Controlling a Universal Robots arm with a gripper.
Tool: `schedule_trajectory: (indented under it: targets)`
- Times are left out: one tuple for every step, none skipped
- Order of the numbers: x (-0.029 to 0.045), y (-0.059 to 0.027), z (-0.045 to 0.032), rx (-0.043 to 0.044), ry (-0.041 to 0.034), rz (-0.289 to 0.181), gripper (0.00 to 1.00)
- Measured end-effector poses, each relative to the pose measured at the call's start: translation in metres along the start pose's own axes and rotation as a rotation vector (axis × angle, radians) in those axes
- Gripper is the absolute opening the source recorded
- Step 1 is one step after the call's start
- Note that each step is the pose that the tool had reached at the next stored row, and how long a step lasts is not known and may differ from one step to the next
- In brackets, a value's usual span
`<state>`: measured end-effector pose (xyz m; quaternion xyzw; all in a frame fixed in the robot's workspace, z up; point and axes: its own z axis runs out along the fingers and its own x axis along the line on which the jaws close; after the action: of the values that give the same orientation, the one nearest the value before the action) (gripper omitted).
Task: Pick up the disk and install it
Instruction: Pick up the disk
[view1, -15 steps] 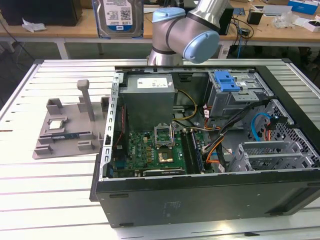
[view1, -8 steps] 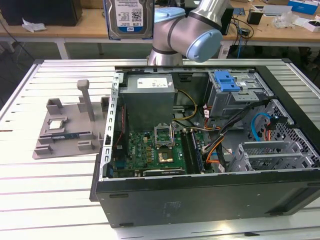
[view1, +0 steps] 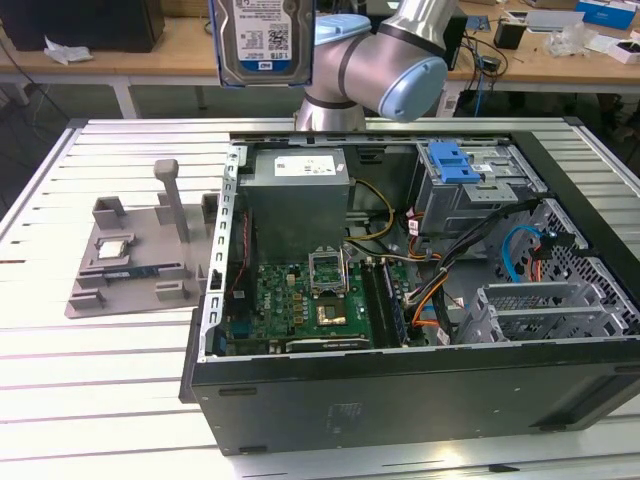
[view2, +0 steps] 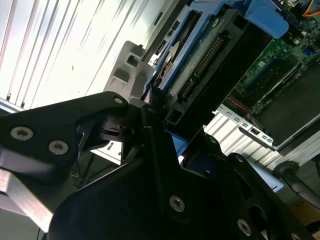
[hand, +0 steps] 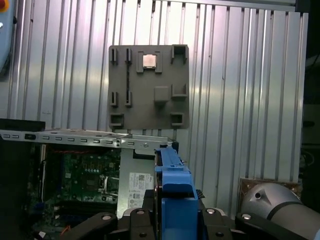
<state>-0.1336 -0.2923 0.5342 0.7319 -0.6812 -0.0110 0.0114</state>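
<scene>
I have the disk (view1: 265, 40) up in the air, clear of the counter (view1: 100, 400). In the exterior view it hangs at the far side of the scene, above the far edge of the open computer case (view1: 420, 400) and just to that view's left of my arm (view1: 400, 70). It stands on edge with its white label facing the camera.

My fingers (view2: 155, 145) are pressed in on the disk from both sides, pinching it across its blue rails (hand: 172, 190). In the second wrist view its circuit-board underside (view2: 200, 60) runs away from the grasp. The gap between the fingers is only as wide as the drive.

I judge it a stiff, fairly heavy slab for its size. It won't bend, but the metal faces are smooth and the exposed board and connector are delicate. The plastic rails on the long edges are the sensible place to hold it, and that is where I have it.

Below me lie the motherboard (view1: 300, 300) and, toward the exterior view's right, the drive bay with its blue bracket (view1: 455, 160). The grey fixture tray (view1: 130, 250) sits on the counter left of the case.
</scene>
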Motion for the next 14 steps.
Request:
schedule_trajectory:
  targets:
    - [0.0013, -0.0004, 0.0000, -0.0001, 0.0000, 0.000, 0.37]
    - [0.0028, -0.0008, 0.0000, 0.0000, 0.0000, 0.000, 0.37]
    - [0.0042, -0.0012, 0.0000, -0.0001, 0.0000, 0.000, 0.37]
    - [0.0056, -0.0017, -0.0001, -0.0002, 0.0000, 0.000, 0.37]
    - [0.0069, -0.0020, -0.0001, -0.0002, 0.0000, 0.000, 0.37]
    - [0.0084, -0.0024, -0.0001, -0.0003, 0.0000, 0.000, 0.37]
    - [0.0095, -0.0027, -0.0001, -0.0003, 0.0000, 0.000, 0.37]
    - [0.0113, -0.0032, -0.0001, -0.0003, 0.0000, 0.000, 0.37]
    - [0.0125, -0.0036, -0.0001, -0.0004, 0.0000, 0.000, 0.37]
    - [0.0144, -0.0041, -0.0001, -0.0004, 0.0000, 0.000, 0.37]
    - [0.0156, -0.0045, 0.0000, -0.0004, 0.0000, 0.000, 0.37]
    - [0.0166, -0.0048, 0.0000, -0.0004, 0.0000, 0.000, 0.37]
    - [0.0178, -0.0052, 0.0000, -0.0004, 0.0000, 0.000, 0.37]
    - [0.0186, -0.0055, 0.0000, -0.0005, 0.0000, 0.000, 0.37]
